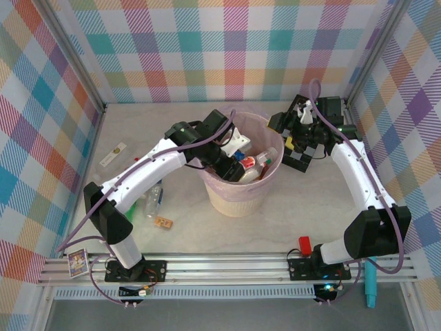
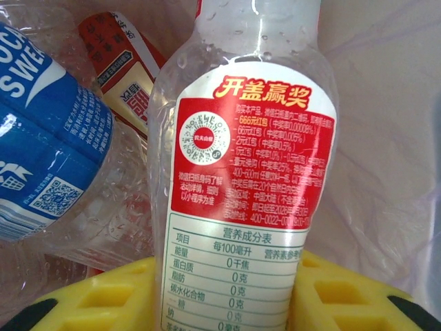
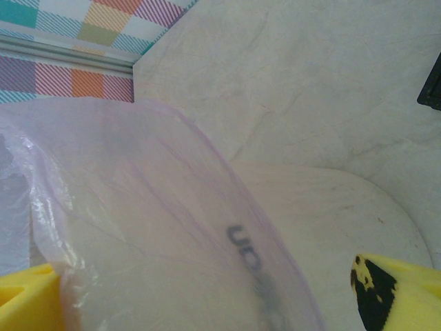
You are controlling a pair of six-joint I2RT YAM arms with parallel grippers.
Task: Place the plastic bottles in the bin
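Top external view puts the round cream bin lined with a translucent pink plastic bag (image 1: 238,200) at the centre of the pale table (image 1: 275,227), with several bottles inside it. The left gripper (image 1: 238,164) reaches over the rim into its mouth. The right gripper (image 1: 293,141) sits just beside the rim at its upper right.

In the right wrist view that gripper's yellow fingers (image 3: 396,296) stand wide apart with the bag's edge between them, clamping nothing. In the left wrist view the left gripper (image 2: 227,303) is closed around the lower body of a clear plastic bottle with a red-and-white label (image 2: 241,158). Its neck points up the frame, and a blue-labelled bottle (image 2: 48,158) lies at its left.

The held bottle looks empty, so it is probably light, thin-walled and easily dented. It is also slick with droplets, so a mid-body hold on the label suits it. At least one more clear bottle (image 1: 153,200) lies on the table to the lower left of the bin, well apart from both grippers.
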